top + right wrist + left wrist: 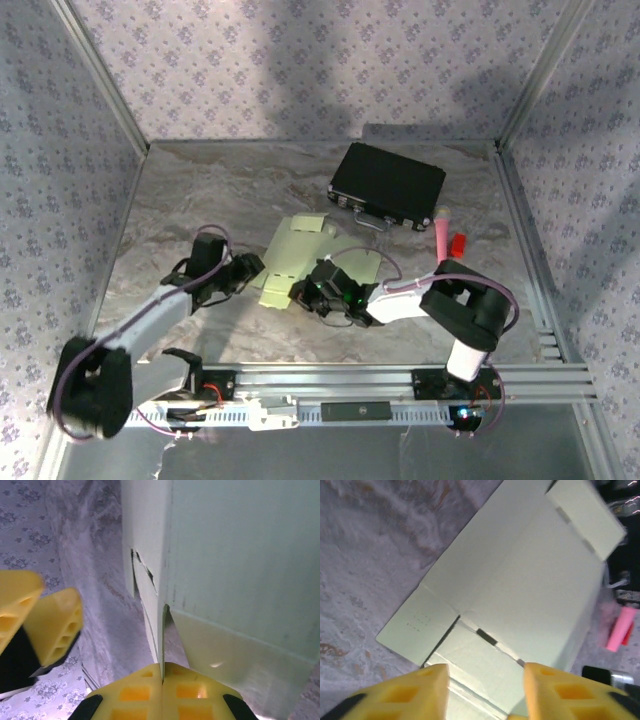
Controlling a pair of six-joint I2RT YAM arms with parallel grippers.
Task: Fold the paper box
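Note:
The paper box (292,252) is a pale green die-cut sheet with flaps, lying partly folded at the table's middle. My left gripper (252,272) is at its left edge. In the left wrist view that gripper (486,690) stands open, its yellow fingers (420,692) apart over a creased flap of the paper box (520,580). My right gripper (312,295) is at the sheet's near right corner. In the right wrist view its jaws (162,672) are shut on a thin upright edge of the paper box (240,555), and the left gripper's yellow fingers (52,625) are at the left.
A larger black box (388,185) lies behind the sheet at the back right. A pink marker (441,230) and a small red item (458,243) lie to its right. Metal rails (400,380) run along the near edge, and patterned walls enclose the marble table.

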